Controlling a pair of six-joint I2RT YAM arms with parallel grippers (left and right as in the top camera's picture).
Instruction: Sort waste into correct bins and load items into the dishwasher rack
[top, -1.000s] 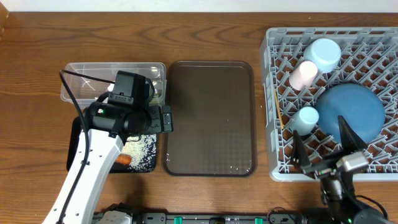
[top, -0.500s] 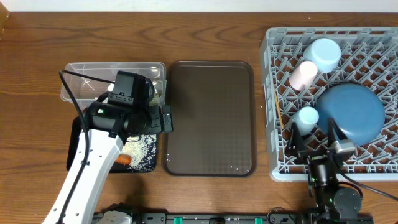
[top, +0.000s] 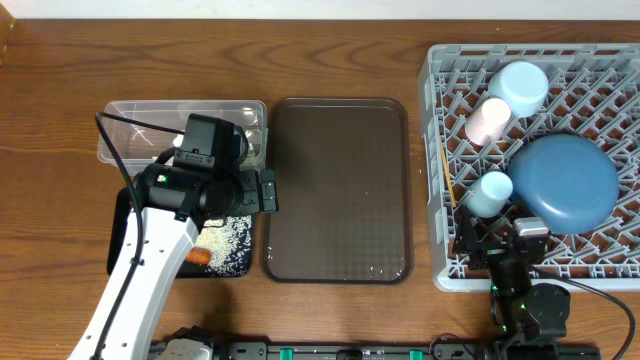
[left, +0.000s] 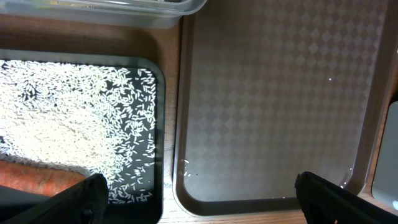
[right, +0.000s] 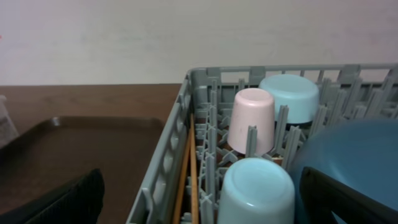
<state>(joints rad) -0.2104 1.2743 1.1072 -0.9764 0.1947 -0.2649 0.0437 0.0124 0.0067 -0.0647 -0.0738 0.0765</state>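
Observation:
The grey dishwasher rack (top: 440, 150) holds the blue plate (top: 565, 185), pink cup (top: 487, 120), light-blue cup (top: 490, 192), pale-blue bowl (top: 518, 86) and chopsticks (top: 447, 175). My right gripper (top: 497, 240) is open and empty at the rack's front edge; in the right wrist view it (right: 205, 199) sits either side of the light-blue cup (right: 258, 190) and chopsticks (right: 189, 168). My left gripper (left: 199, 202) is open and empty above the seam between the black tray (left: 158, 143) and the brown tray. Rice (left: 68, 124) and the carrot (left: 37, 176) lie in the black tray. The clear tub (top: 130, 115) is partly hidden by my left arm.
The dark brown serving tray (top: 338, 190) lies between the bins and the rack, with a few rice grains at its near left corner (left: 185, 165). Bare wooden table surrounds everything.
My right arm has drawn back toward the table's front edge, its gripper now lower at the rack's front rim. The left arm has not moved.

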